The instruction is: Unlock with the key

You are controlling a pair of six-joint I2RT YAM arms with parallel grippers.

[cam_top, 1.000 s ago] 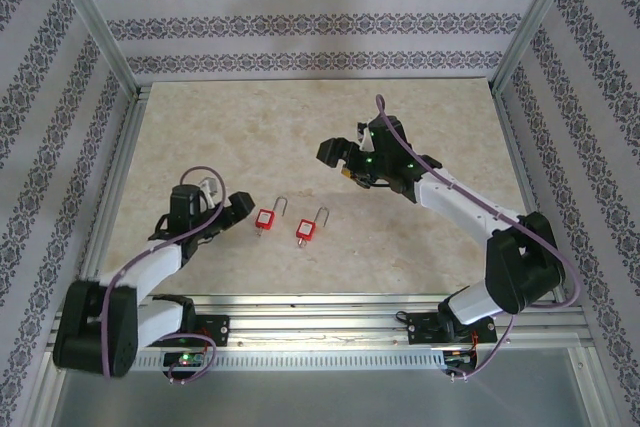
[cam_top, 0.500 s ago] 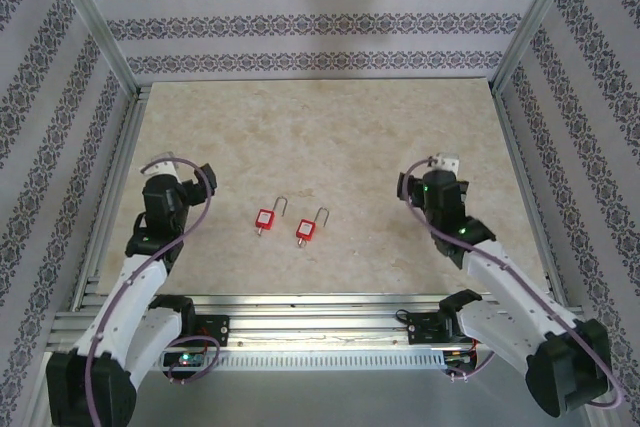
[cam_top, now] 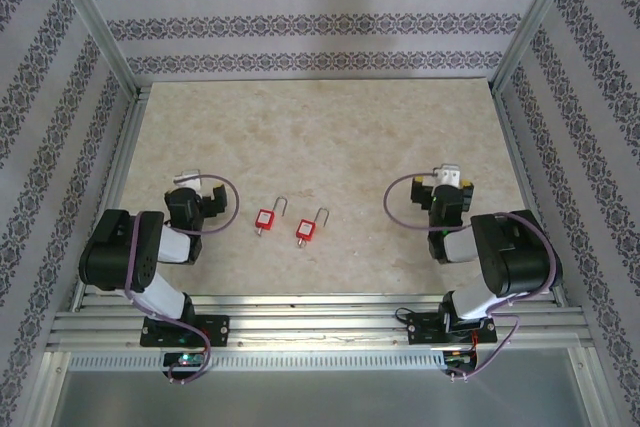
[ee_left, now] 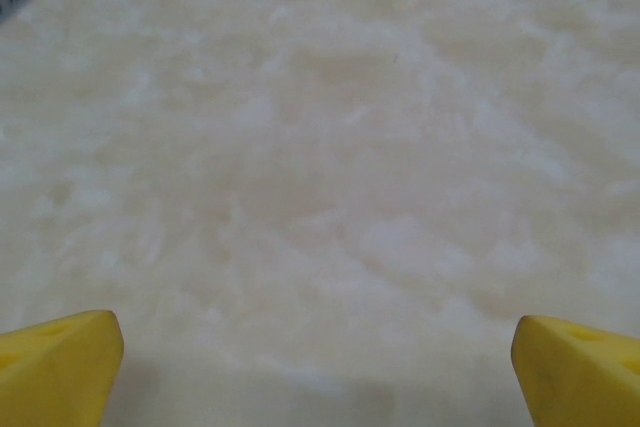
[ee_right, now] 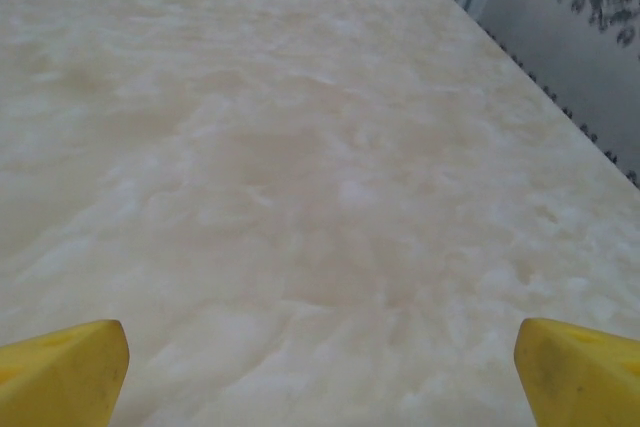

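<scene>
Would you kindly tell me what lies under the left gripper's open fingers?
Bare marbled tabletop shows beneath the left gripper, with nothing between its open yellow fingertips. The patch directly under each fingertip is bare too.

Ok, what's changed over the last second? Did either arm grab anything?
Both arms pulled back from the middle of the table and folded up by their bases, the left arm to the left and the right arm to the right. The left pincer and right pincer are open and empty; nothing was taken. The left padlock and right padlock lie where they were.
</scene>
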